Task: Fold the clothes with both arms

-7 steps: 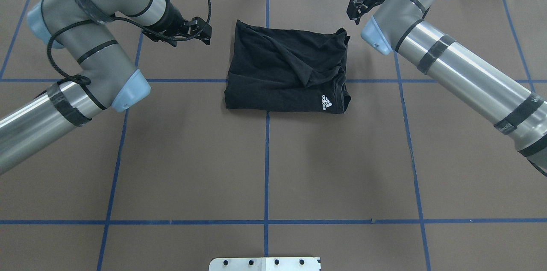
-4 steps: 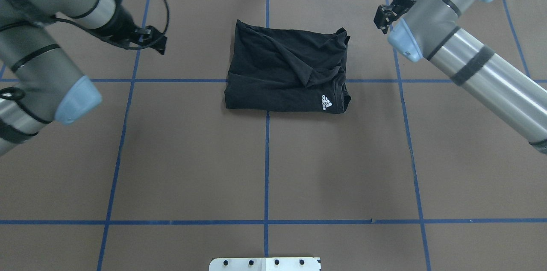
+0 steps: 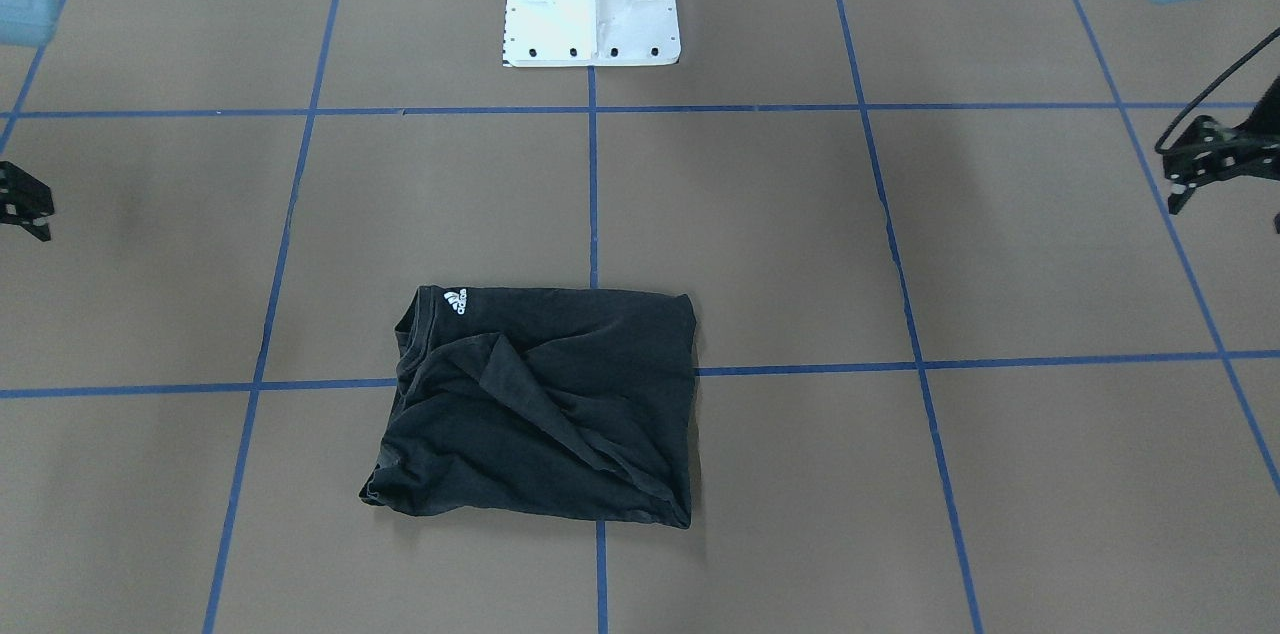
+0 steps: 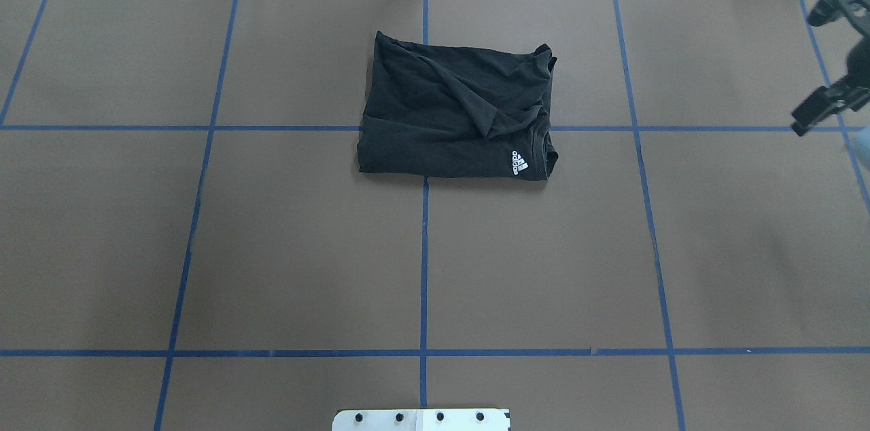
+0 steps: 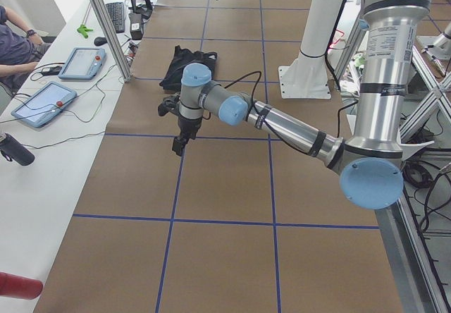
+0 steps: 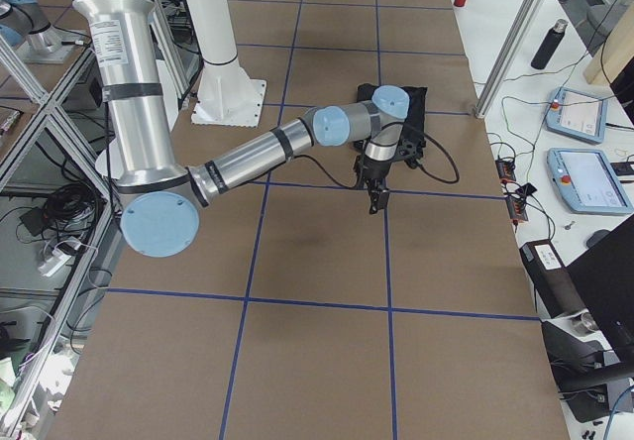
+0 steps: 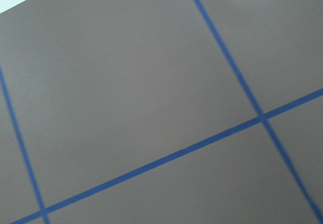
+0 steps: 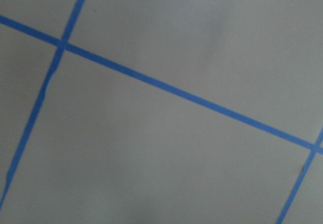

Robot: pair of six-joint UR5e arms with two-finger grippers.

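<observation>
Black shirt [image 4: 455,111] lies folded in a rough rectangle mid-table [image 4: 272,247]. It sits over a crossing of the blue tape lines [image 4: 425,268], far from the base plate [image 4: 421,419]. A loose flap creases across its top. White Adidas logo [image 4: 519,162] sits at the corner nearest the robot, on its right. L gripper [image 3: 1190,176] & R gripper [image 3: 25,209] hang well apart from the shirt, one each side. Both are cut by frame edges, but both jaws are wide open. Neither touches cloth. Wrist cams show table + tape only. Side bench [image 5: 28,179] has 2 tablets [image 5: 81,63], a bottle [image 5: 14,149] & a seated person [image 5: 14,34]. Label [image 5: 384,41] on L arm [image 5: 282,119] is too small to read.
</observation>
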